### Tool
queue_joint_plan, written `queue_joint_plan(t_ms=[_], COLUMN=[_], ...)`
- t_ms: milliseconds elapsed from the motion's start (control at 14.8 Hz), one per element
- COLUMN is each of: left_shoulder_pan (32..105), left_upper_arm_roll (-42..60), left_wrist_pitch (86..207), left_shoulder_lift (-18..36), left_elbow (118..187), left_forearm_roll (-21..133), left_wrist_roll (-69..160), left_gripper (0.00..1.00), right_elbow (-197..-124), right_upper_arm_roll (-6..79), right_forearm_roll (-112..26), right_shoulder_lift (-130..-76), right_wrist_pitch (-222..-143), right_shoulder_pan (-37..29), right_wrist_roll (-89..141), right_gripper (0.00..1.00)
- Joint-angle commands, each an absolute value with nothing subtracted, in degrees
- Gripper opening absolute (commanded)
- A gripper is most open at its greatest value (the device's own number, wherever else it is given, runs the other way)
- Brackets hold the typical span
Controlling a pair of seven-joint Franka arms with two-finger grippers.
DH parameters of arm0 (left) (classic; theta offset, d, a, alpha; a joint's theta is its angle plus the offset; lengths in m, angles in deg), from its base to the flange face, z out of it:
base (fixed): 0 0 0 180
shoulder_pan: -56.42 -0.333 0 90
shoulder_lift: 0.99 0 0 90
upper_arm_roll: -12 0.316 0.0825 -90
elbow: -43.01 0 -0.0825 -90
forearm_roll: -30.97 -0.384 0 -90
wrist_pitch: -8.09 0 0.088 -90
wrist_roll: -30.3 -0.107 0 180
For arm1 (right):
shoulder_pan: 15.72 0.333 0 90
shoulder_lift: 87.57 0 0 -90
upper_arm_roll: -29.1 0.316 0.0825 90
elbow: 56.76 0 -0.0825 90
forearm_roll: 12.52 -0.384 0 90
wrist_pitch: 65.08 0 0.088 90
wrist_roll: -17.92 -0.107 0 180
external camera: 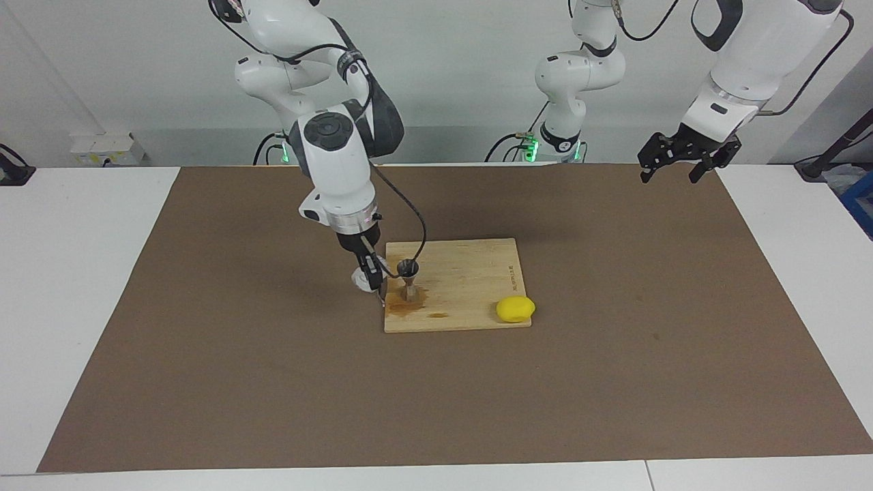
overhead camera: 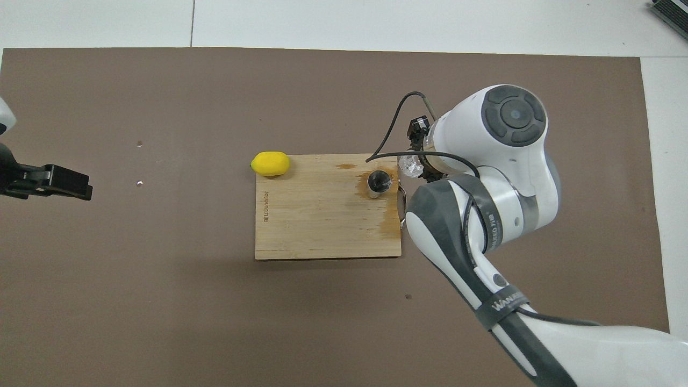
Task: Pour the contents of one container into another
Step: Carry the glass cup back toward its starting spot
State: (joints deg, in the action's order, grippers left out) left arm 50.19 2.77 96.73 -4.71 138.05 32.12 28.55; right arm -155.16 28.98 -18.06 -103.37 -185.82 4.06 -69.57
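A rectangular pale bamboo cutting board [external camera: 464,273] [overhead camera: 322,226] lies on the brown mat [external camera: 204,341] [overhead camera: 161,269] that covers the middle of the white table [external camera: 68,273] [overhead camera: 376,21]. The small silvery metal hourglass-shaped jigger [external camera: 408,278] [overhead camera: 379,183] stands upright on the board, near its edge toward the right arm's end, with a brownish wet stain [external camera: 406,305] [overhead camera: 391,223] spread on the wood around and beside it. The right gripper [external camera: 369,279] [overhead camera: 418,169] hangs low just beside that board edge and grips the small clear, short cylindrical cup [external camera: 359,279] [overhead camera: 409,166], which sits just beside the jigger's rim; the cup looks tipped, though how far cannot be told, and its contents are not discernible. A yellow lemon [external camera: 515,309] [overhead camera: 270,163] rests at the board's corner farthest from the robots, toward the left arm's end. The left gripper [external camera: 682,158] [overhead camera: 64,183] waits raised over the mat's edge at its own end of the table, well apart from the board, its fingers spread and holding nothing.
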Motion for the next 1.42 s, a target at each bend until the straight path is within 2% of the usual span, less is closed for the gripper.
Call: queue_joint_plan(t_ms=[0,542,745,1084,1355], left_shoulder_pan=[50.8,50.7,50.8,50.8,50.8], left_upper_arm_roll=[3.4,3.4,3.4,3.4,3.4], left_wrist_pitch=[97.0,97.0,97.0,97.0,97.0], left_shoulder_lift=[-5.4,-5.4,-5.3,-5.3,-5.4], left_elbow=[139.0,139.0,139.0,139.0,139.0], left_forearm_roll=[32.0,32.0,31.9,31.9,32.0], left_wrist_roll=[28.2,28.2,28.2,28.2,28.2], left_gripper=[1.00,1.00,1.00,1.00,1.00], right_elbow=[-155.5,-159.9,-162.3,-163.4,-165.0], right_upper_arm_roll=[29.4,29.4,29.4,29.4,29.4], right_forearm_roll=[-25.6,-41.6,-45.3,-53.0,-55.1], right_shoulder_lift=[-102.9,-103.7,-104.6,-109.6,-110.1], right_wrist_pitch=[-183.6,-181.2,-181.2,-178.4,-178.4], right_shoulder_pan=[-1.3,-14.6,-17.3,-22.2,-22.7], right_wrist_roll=[-63.0,-53.0,-48.4,-35.7,-32.7], right_gripper=[0.00,0.00,0.00,0.00,0.00])
